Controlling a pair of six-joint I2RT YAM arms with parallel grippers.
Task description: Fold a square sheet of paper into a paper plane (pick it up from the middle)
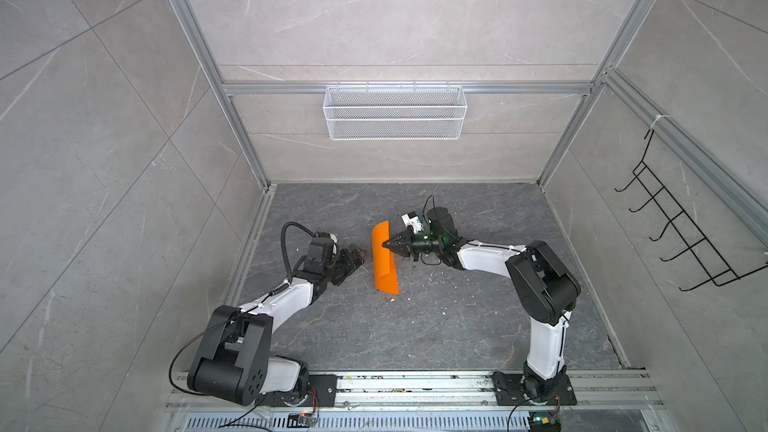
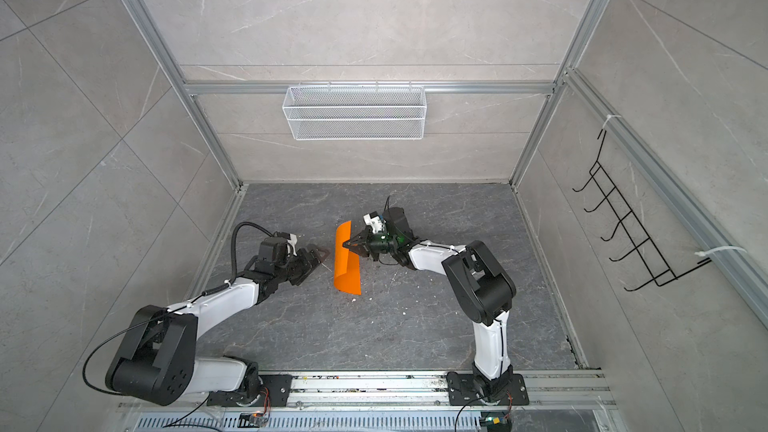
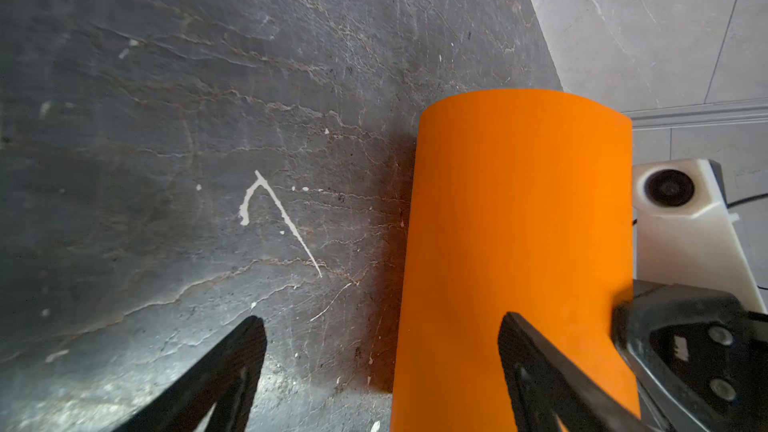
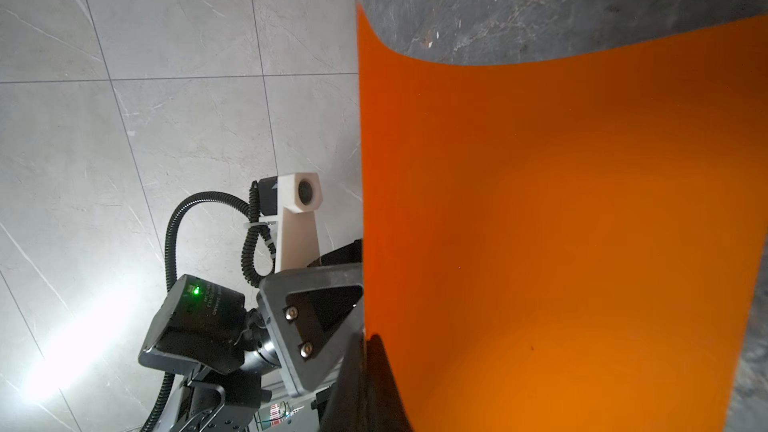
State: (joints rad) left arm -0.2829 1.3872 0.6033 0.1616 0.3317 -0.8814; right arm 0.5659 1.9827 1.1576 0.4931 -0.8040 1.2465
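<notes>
Paper (image 1: 384, 259), bright orange and curling, stood on edge over the middle of the table (image 1: 457, 326), pinched at one side by the closed right fingers (image 1: 387, 244). The left fingers (image 1: 353, 261) gaped empty just beside it; a clumsy grab could crumple it or tug it loose

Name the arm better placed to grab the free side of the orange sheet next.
Left, probably. The right end effector is shut on the square sheet of paper, holding it up. The left end effector is open, empty, and close beside the sheet's free face.
</notes>
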